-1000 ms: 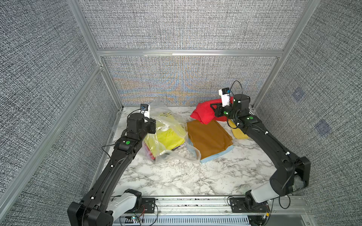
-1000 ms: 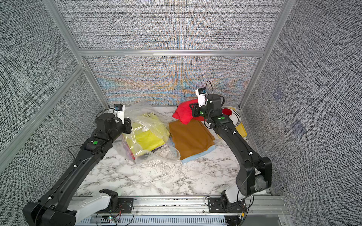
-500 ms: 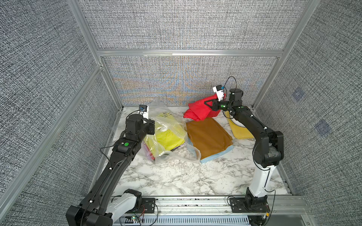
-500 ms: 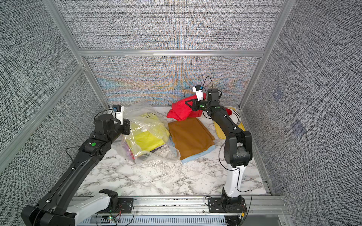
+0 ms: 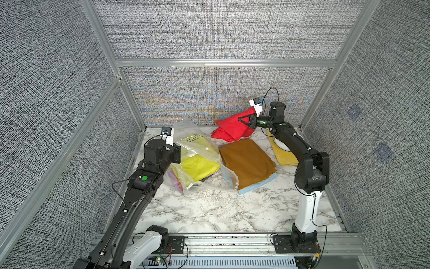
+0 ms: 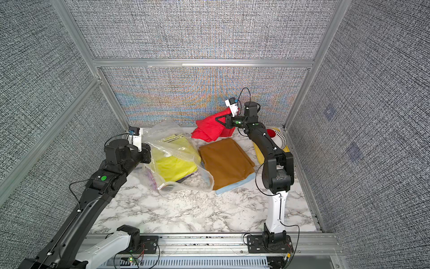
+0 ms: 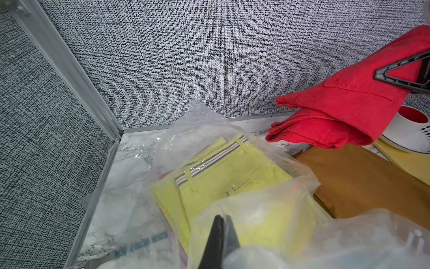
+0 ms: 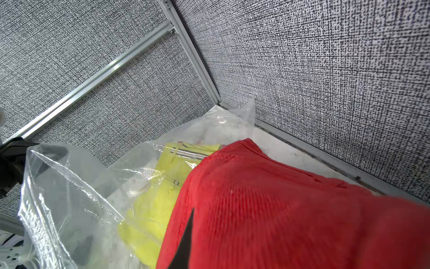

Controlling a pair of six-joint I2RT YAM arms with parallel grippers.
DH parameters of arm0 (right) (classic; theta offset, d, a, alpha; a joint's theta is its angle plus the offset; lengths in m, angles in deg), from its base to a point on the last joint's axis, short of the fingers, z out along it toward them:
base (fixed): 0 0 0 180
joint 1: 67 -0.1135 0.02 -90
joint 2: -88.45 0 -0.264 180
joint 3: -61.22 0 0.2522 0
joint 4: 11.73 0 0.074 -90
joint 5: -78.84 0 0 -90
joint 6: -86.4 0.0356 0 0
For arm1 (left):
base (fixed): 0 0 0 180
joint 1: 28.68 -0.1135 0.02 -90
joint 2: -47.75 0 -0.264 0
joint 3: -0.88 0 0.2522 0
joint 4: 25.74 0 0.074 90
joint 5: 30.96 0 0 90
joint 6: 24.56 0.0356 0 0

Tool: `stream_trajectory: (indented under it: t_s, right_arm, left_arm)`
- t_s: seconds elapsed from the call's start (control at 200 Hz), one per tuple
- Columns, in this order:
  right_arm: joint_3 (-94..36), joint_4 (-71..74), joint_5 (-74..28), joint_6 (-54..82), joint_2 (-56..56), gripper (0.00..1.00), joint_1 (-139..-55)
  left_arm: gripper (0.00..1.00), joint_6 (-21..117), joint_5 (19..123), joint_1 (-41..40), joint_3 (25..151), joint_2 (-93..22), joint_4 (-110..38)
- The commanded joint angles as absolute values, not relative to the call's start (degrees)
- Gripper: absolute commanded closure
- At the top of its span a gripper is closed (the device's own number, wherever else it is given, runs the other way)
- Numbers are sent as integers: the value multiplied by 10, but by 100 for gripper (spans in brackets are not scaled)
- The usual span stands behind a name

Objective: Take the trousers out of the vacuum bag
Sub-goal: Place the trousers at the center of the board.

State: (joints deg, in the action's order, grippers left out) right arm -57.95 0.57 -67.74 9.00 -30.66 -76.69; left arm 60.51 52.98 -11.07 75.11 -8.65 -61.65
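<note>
- The left gripper (image 7: 222, 217) is pinched fully closed on a fold of the vacuum bag (image 5: 200, 149), holding the plastic raised.
- Just ahead of its fingertips, yellow trousers (image 7: 223, 177) lie inside the bag.
- Beside the bag, between the two grippers, mustard-brown trousers (image 5: 246, 160) lie flat on a light blue pair (image 5: 249, 187).
- Farthest back, the right gripper (image 5: 243, 121) is clamped nearly closed on red trousers (image 5: 229, 129), which hang from it outside the bag.
</note>
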Motion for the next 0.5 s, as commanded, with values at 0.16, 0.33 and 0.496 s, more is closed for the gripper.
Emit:
stream_trajectory:
  t_s: [0.16,0.33,0.496]
  right_arm:
    - [-461,-15,-689,26,-233,100,-764]
    - [-396,-7,-684,6,-203,100,-758]
    - [-345,0,-667,4,-170,100,-754]
  left_arm:
    - [100,620,507,-113,766,-62,-626]
    - [100,623,508,-113,770,-56,-632]
    - [100,625,499,-114,765,-48,-635]
